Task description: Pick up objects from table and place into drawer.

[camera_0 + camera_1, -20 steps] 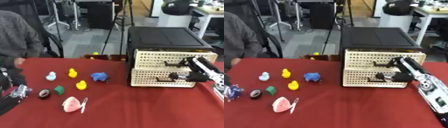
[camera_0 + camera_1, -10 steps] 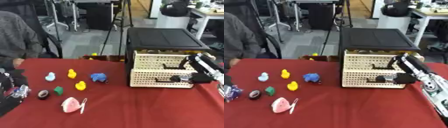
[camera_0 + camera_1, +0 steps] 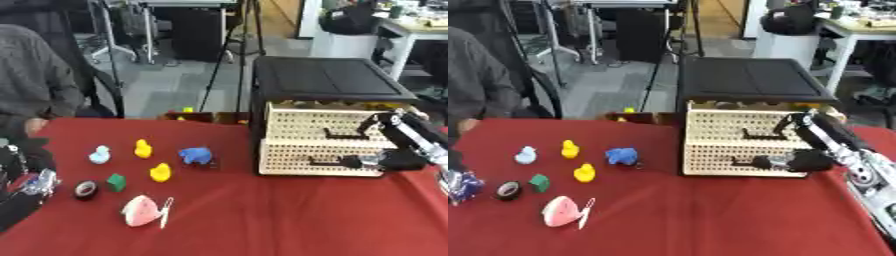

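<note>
Left eye view: the right hand (image 3: 395, 159) is at the front of the perforated cream drawer unit (image 3: 319, 137), fingers curled at the upper drawer's black handle (image 3: 332, 161); the left hand (image 3: 19, 176) rests at the lower left edge, and whether its fingers are open cannot be determined. Right eye view: on the red cloth table (image 3: 710, 215) lie two yellow ducks (image 3: 570, 148), a pale blue duck (image 3: 526, 155), a blue toy (image 3: 621, 156), a green block (image 3: 538, 182), a black tape roll (image 3: 508, 190) and a pink rounded object (image 3: 560, 212), all well apart from the drawer unit.

the red-covered bench (image 3: 262, 220) carries a drawer cabinet (image 3: 328, 132) (at the right), two yellow ducks (image 3: 143, 148), a blue toy (image 3: 196, 155), a tape roll (image 3: 85, 189) and a pink toy (image 3: 140, 211).
</note>
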Motion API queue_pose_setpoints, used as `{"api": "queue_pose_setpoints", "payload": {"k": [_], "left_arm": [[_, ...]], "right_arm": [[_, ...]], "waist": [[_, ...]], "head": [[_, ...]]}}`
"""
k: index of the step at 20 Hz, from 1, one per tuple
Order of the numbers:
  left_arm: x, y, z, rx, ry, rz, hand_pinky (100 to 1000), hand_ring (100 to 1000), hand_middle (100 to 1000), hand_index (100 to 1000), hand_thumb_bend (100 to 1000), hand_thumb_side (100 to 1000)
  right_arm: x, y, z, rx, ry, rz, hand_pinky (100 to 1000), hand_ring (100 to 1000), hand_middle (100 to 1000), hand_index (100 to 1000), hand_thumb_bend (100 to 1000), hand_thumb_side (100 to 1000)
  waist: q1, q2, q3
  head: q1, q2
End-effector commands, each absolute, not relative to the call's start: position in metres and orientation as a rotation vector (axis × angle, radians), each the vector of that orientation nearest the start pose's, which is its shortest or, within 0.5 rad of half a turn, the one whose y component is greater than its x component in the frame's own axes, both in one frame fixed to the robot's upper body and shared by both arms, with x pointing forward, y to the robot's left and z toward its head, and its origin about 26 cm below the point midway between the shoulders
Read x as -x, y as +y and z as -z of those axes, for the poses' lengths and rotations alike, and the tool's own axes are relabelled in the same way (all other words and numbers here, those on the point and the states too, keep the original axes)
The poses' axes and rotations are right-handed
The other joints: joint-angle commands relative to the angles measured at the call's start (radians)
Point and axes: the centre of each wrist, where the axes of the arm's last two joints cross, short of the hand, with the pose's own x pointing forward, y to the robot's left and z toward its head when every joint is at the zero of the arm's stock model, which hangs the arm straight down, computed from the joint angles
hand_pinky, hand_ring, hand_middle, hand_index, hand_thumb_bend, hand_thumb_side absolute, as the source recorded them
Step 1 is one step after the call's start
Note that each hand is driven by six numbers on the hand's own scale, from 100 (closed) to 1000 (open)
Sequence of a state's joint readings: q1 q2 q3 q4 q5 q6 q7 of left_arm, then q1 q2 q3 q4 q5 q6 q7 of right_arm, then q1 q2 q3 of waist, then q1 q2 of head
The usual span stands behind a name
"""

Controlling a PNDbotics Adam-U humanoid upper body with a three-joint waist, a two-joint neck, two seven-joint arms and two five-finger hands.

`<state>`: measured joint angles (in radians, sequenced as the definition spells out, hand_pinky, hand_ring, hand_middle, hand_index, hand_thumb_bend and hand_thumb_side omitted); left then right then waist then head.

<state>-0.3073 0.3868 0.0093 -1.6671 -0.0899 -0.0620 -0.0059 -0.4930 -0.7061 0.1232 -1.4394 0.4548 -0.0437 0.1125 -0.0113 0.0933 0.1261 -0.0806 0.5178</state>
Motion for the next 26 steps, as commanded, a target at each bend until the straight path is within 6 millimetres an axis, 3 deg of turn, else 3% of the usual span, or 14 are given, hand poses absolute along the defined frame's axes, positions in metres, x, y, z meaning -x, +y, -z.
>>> {"api": "queue_pose_setpoints", "payload": {"k": [1,26], "left_arm": [[-0.341,0.306,-0.145,-0.376,-2.026,0.457,631,570,577,781,100,225],[-0.343,0.3,-0.149,-0.352,-2.045,0.469,632,569,576,780,100,222]], "right_arm": [[-0.378,-0.363,-0.199,0.939,-1.697,-1.062,100,100,100,676,1000,757],[-0.4,-0.386,-0.179,0.912,-1.585,-0.975,100,100,100,673,1000,708]], "waist": [[0.002,-0.013,0.0],[0.021,0.006,0.045]], "head": [[0.001,0.007],[-0.011,-0.003]]}}
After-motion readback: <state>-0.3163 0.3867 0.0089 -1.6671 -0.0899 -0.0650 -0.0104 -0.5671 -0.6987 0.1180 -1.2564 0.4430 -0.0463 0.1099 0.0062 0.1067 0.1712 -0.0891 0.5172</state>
